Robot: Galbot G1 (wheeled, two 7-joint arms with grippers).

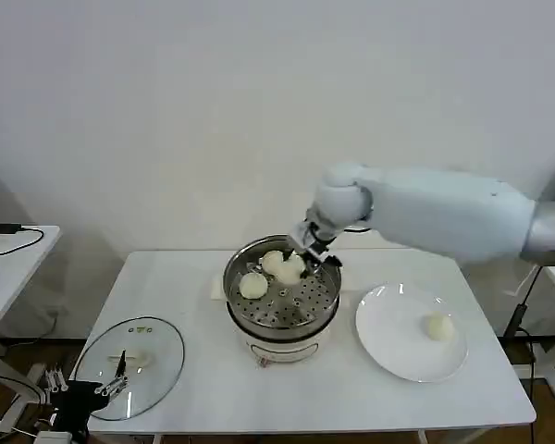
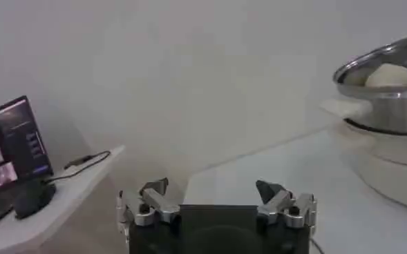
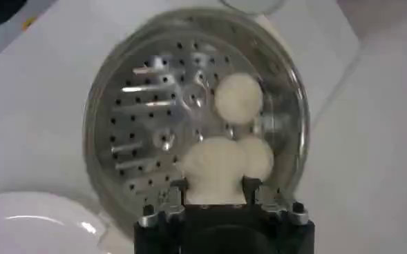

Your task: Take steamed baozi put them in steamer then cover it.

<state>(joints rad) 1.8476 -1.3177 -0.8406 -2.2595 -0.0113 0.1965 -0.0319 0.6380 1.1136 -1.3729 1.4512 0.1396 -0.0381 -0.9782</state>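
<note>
The steamer (image 1: 282, 310) stands mid-table on its white base, its perforated tray (image 3: 155, 117) bare on one side. My right gripper (image 1: 299, 263) (image 3: 215, 188) is over the steamer at the far right side, shut on a steamed baozi (image 3: 215, 165) (image 1: 290, 271) that is held above the tray. Two more baozi lie on the tray (image 1: 252, 286) (image 3: 238, 96) (image 3: 262, 157). Another baozi (image 1: 438, 326) rests on the white plate (image 1: 388, 356). The glass cover (image 1: 129, 365) lies flat at the table's front left. My left gripper (image 1: 111, 384) (image 2: 213, 186) hangs open by the cover, holding nothing.
A side table (image 1: 9, 259) with cables stands to the left, and a laptop (image 2: 13, 148) sits on it. The steamer's rim (image 2: 390, 103) shows off to the side in the left wrist view. My right arm (image 1: 444, 217) reaches across above the table's back right.
</note>
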